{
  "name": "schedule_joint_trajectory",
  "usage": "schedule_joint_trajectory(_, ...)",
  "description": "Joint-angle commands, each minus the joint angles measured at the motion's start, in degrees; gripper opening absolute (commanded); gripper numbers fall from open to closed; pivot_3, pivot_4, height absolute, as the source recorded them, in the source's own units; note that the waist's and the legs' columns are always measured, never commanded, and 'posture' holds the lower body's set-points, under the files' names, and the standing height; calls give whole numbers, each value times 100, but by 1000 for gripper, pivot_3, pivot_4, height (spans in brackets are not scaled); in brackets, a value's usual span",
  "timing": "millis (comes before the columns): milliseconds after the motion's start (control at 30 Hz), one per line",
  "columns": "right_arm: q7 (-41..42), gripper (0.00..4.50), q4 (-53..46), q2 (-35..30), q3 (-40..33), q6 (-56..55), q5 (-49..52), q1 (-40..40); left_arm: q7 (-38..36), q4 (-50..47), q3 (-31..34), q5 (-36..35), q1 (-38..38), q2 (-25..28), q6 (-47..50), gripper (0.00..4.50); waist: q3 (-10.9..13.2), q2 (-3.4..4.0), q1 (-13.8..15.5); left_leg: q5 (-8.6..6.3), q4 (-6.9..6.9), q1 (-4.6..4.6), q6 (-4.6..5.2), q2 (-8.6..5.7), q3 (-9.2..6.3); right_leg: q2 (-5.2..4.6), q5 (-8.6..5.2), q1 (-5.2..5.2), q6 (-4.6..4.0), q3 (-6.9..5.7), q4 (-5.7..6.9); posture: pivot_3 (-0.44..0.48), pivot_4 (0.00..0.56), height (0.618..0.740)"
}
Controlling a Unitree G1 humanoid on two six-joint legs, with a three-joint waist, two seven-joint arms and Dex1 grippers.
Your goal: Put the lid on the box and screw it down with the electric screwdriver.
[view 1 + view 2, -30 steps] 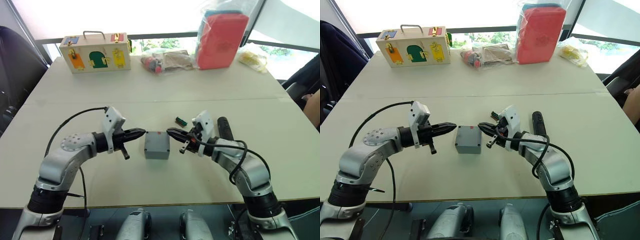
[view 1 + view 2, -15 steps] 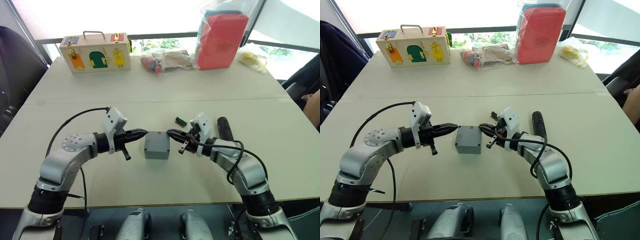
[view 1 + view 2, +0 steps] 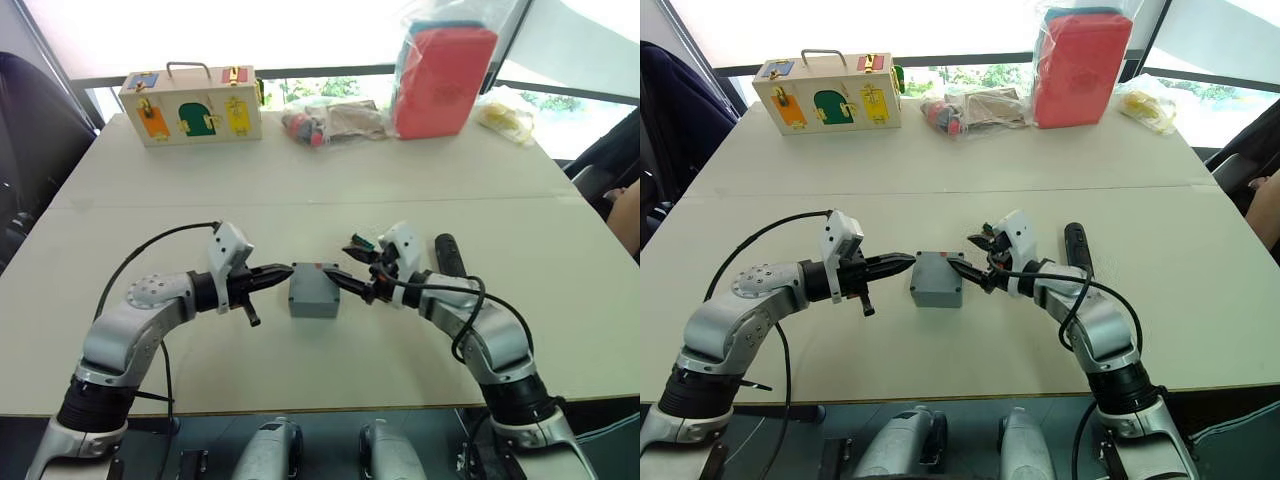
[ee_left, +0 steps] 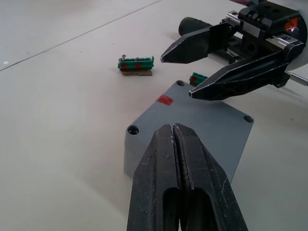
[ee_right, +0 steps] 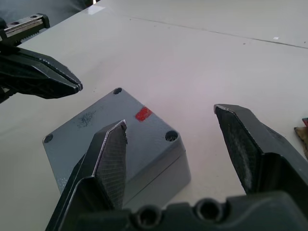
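The grey box [image 3: 313,290] stands mid-table. The flat grey lid [image 4: 204,120], with corner screw holes and a small red mark, lies on top of it. My left gripper [image 3: 285,270] is shut, its tip right at the box's left side. My right gripper [image 3: 342,262] is open at the box's right side. One finger hangs over the lid's right edge and the other is over the table just past the box's back right corner. The black electric screwdriver [image 3: 447,255] lies on the table behind my right wrist, untouched.
Small green connector pieces [image 4: 136,65] lie just beyond the box. At the far edge stand a wooden box with coloured doors [image 3: 190,105], a clear bag of parts [image 3: 325,122], a red case in plastic [image 3: 442,65] and a yellow bag [image 3: 505,115].
My right gripper has gone from shut to open and moved left onto the box's right edge. The left gripper crept a little closer to the box.
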Motion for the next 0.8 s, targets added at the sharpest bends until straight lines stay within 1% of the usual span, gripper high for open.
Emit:
schedule_joint_trajectory(33, 52, 2920, -507, -220, -541, 269, 393, -86, -105, -102, -14, -32, -136, -72, -205, 0, 0, 0, 13, 0, 0, 0, 0, 0, 0, 0, 0, 1, 0, 0, -1, 0, 150, 740)
schedule_joint_trajectory(100, 80, 2920, -666, -444, -951, 590, 695, -41, -172, -61, -79, -51, -247, -148, -229, 0, 0, 0, 19, 0, 0, 0, 1, 0, 0, -1, 0, 2, 0, 0, -1, 0, 150, 740)
schedule_joint_trajectory(167, 118, 2920, -735, -839, -1220, 916, 761, 18, -312, -25, -155, -71, -370, -179, -251, 0, 1, 1, 82, -1, 0, 0, 2, -1, 0, -2, 0, 1, 0, 0, -1, 0, 150, 740)
schedule_joint_trajectory(267, 268, 3673, -711, -1682, -1380, 1372, 672, 91, -426, 82, -263, 16, -597, -232, -371, 0, 1, 1, 118, -8, 2, 1, 14, -1, 1, -4, 0, 6, 0, -1, -3, 0, 150, 740)
schedule_joint_trajectory(300, 243, 4046, -675, -1939, -1395, 1494, 572, 82, -447, 127, -280, 14, -674, -255, -387, 0, 1, 1, 117, -22, 3, 1, 38, -1, 1, -4, 0, 7, 0, -2, -4, 0, 150, 740)
schedule_joint_trajectory(333, 125, 4345, -537, -2283, -1285, 1657, 294, 11, -458, 153, -300, -4, -750, -293, -383, 0, 1, 1, 112, -22, 4, 1, 38, -1, 1, -5, 0, 7, 0, -1, -3, 0, 150, 740)
schedule_joint_trajectory(367, 44, 4465, -428, -2572, -1193, 1884, 119, -69, -460, 160, -325, -16, -805, -331, -371, 0, 2, 4, 115, -23, 4, 2, 39, 0, 2, -5, 0, 7, 0, -1, -3, 0, 150, 740)
schedule_joint_trajectory(400, -8, 4465, -353, -2759, -1123, 2038, 26, -125, -458, 161, -346, -13, -837, -361, -363, 0, 1, 3, 112, -22, 5, 0, 39, -2, 4, -7, 0, 6, 0, -2, -2, 0, 150, 740)
schedule_joint_trajectory(433, 32, 4465, -341, -3029, -1078, 2768, 175, -275, -436, 135, -437, 30, -850, -442, -387, 0, 1, 4, 110, -23, 6, 0, 40, -1, 4, -7, 0, 8, 0, -3, -3, 0, 150, 740)
schedule_joint_trajectory(500, -3, 4465, -282, -3089, -1253, 3989, 528, -659, -345, 29, -641, 136, -828, -619, -443, 0, 0, 6, 99, -25, 5, 1, 43, -1, 7, -9, 0, 6, 0, -2, -4, 0, 150, 740)
schedule_joint_trajectory(567, -100, 4465, -145, -2962, -1405, 4706, 644, -952, -315, -82, -698, 168, -788, -685, -473, 0, 0, 6, 79, -25, 5, 1, 43, 5, 7, -8, 0, 7, -1, -1, -6, 0, 150, 740)
schedule_joint_trajectory(700, -178, 4465, 44, -2554, -1720, 5554, 836, -1145, -259, -233, -743, 187, -776, -733, -486, 0, 0, 5, 106, -25, 5, -1, 43, 13, 5, -9, 0, 7, -2, 1, -9, 0, 150, 740)
schedule_joint_trajectory(800, -210, 4465, 347, -2381, -1799, 5763, 912, -1129, -179, -318, -742, 132, -748, -817, -458, 0, -1, 6, 116, -27, 8, -2, 47, 10, 6, -9, 1, 11, -2, 1, -9, 0, 150, 740)
